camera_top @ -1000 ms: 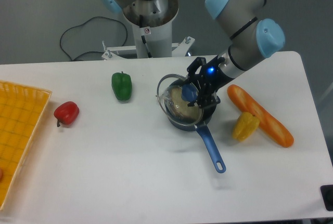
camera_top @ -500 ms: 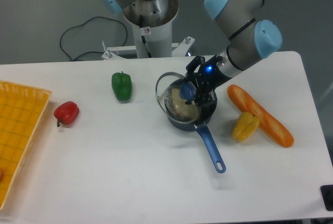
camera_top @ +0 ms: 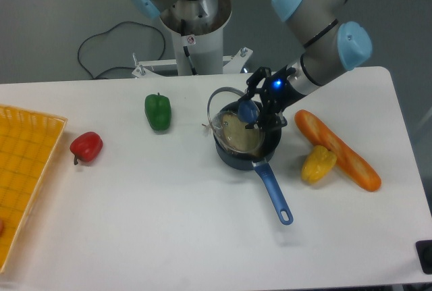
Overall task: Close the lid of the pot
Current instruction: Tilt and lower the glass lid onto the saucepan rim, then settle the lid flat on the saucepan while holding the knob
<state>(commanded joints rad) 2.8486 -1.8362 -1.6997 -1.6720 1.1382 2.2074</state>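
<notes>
We see the gripper (camera_top: 251, 110) closed on the blue knob of the pot lid (camera_top: 229, 123); its dark fingers sit on either side of the knob, and a small blue light glows on the wrist just behind them. The lid is tilted, its upper rim raised toward the back and left, its lower part leaning down over the mouth of the pot (camera_top: 246, 150); through the glass we make out a pale patch inside the pan, though we cannot tell what it is; whether the lid's lower edge touches the pot's rim we cannot tell either. The pot stands near the middle of the white table (camera_top: 169, 223), its long blue handle (camera_top: 273, 192) pointing toward the front edge and slightly right, the hole at its end plainly visible.

Just right of the pot lies a yellow pepper (camera_top: 318, 163), and beside that a long orange bread loaf (camera_top: 337, 149) set on a slant; the two look to be touching or nearly so. To the left of the pot, apart from it, a green pepper (camera_top: 158, 111) lies on its side; farther left a red pepper (camera_top: 86, 146) rests near a yellow woven basket (camera_top: 23, 169) at the table's left edge. Behind the table we see the arm's base column (camera_top: 196, 31) and a black cable (camera_top: 108, 51) looping on the grey floor.
</notes>
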